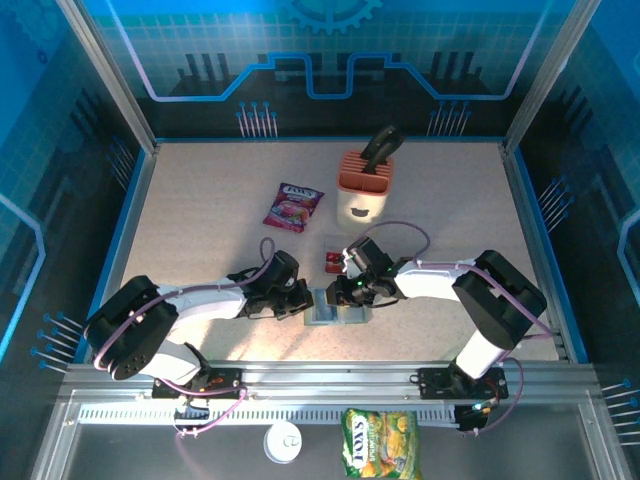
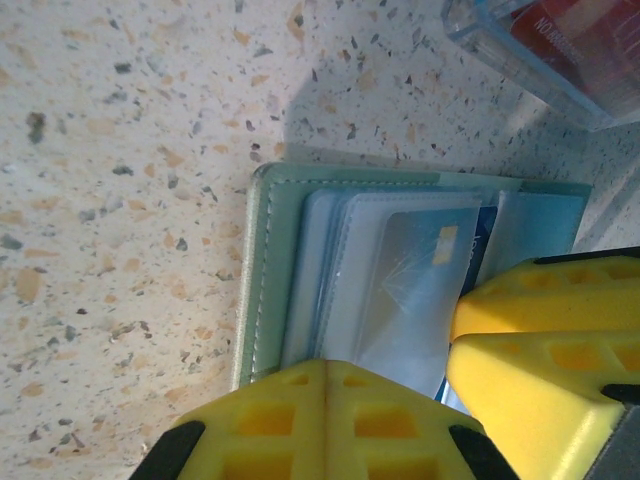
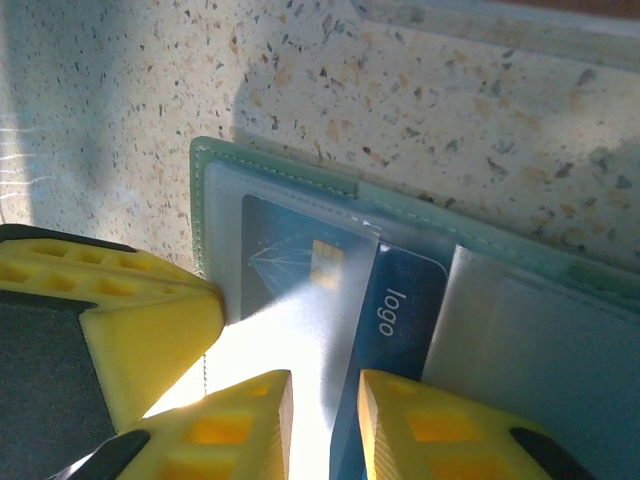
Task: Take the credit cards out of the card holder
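Observation:
The card holder (image 1: pixel 338 312) lies open on the speckled table between my two grippers. In the left wrist view its grey-green edge (image 2: pixel 262 270) and clear sleeves show, and my left gripper (image 2: pixel 325 365) is shut with its tips pressing on the holder's near edge. A blue credit card (image 3: pixel 400 310) marked "logo" sits slid partway out of a sleeve of the card holder (image 3: pixel 215 180). My right gripper (image 3: pixel 325 385) hovers over the card's near end, jaws a little apart, nothing pinched. Red credit cards (image 1: pixel 333 262) lie just behind the holder.
The red cards (image 2: pixel 590 40) rest in a clear tray (image 2: pixel 500 45). A peach slotted block (image 1: pixel 365 185) stands at the back, a purple-red snack packet (image 1: pixel 292 207) to its left. A green-yellow packet (image 1: pixel 380 445) and a white disc (image 1: pixel 285 440) lie before the arm bases.

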Tool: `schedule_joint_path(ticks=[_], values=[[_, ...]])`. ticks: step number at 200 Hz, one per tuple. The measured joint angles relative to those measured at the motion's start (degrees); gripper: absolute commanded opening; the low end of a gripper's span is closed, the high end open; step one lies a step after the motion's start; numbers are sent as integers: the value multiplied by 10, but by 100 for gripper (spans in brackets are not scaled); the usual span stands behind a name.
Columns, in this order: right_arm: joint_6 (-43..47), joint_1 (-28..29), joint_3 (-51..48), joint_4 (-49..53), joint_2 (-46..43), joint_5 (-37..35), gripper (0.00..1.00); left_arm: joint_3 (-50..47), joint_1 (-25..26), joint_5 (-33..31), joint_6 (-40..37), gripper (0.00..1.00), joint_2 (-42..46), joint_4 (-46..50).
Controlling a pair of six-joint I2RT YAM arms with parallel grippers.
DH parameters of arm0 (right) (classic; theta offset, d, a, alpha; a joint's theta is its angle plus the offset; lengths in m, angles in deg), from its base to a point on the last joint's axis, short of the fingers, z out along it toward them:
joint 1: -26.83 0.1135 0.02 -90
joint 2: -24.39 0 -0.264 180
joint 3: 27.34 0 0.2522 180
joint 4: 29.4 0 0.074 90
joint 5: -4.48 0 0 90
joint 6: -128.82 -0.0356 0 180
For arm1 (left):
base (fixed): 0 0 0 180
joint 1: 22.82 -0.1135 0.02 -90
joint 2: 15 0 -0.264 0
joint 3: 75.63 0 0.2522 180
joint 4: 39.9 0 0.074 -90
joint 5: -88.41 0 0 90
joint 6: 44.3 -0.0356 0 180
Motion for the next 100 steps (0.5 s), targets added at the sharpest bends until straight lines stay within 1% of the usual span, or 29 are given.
schedule_joint_path(ticks=[73, 100], values=[[13, 2, 10, 25, -2, -6, 25, 0, 0, 0, 0, 0, 1, 0], [12, 2, 10, 30, -13, -7, 25, 1, 0, 0, -1, 0, 7, 17]])
